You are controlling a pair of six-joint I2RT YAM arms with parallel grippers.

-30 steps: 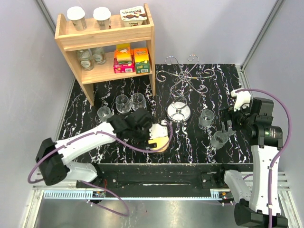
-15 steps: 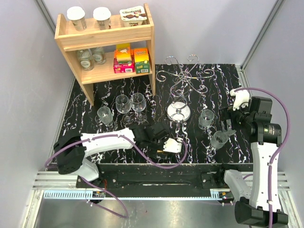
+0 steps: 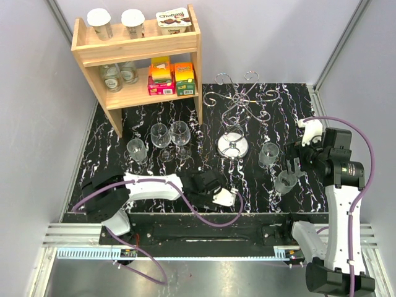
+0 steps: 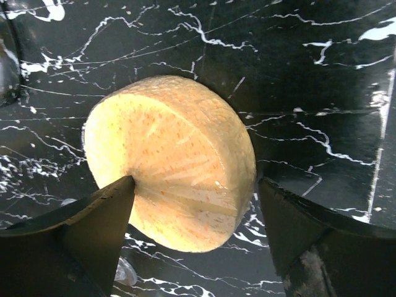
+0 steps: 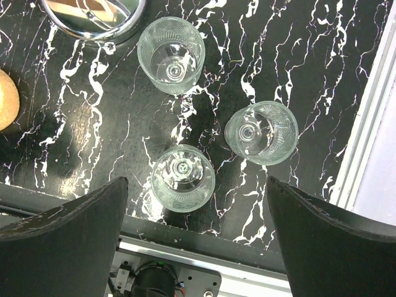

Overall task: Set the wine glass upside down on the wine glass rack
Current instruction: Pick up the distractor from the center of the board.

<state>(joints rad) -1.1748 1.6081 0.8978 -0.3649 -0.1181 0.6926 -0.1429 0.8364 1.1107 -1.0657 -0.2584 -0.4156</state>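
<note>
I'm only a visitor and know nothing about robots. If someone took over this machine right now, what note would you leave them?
Left gripper: open, straddling a yellow round object near the front edge of the table; the gripper is starting to close on it.
Right gripper: open, empty, hovering above three wine glasses on the right side.
Three more glasses stand to the left of the rack.
Done: nothing, the rack holds no glass.
Left: grasp one glass, turn it upside down, set it on the rack.
</note>
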